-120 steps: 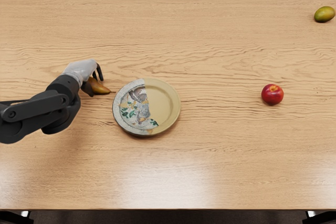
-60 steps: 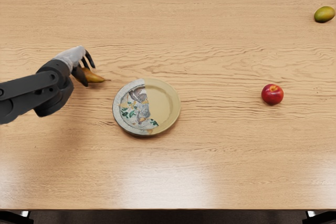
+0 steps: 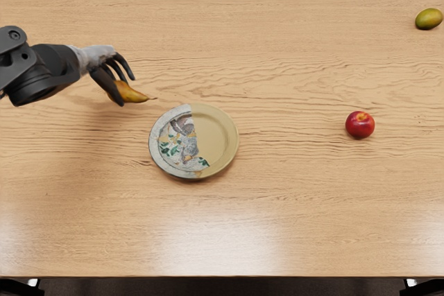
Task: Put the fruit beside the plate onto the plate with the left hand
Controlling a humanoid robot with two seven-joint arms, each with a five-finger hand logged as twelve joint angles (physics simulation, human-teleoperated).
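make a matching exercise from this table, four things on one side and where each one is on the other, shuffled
Things
1. red apple
2. plate
3. yellow-brown fruit
4. green-yellow fruit

Places
A. far right corner of the table
B. held by the left hand, up and left of the plate
C. near the middle of the table, nothing on it
D. alone on the wood, well to the right of the plate

Pairs: 1-D, 2-C, 3-B, 4-A
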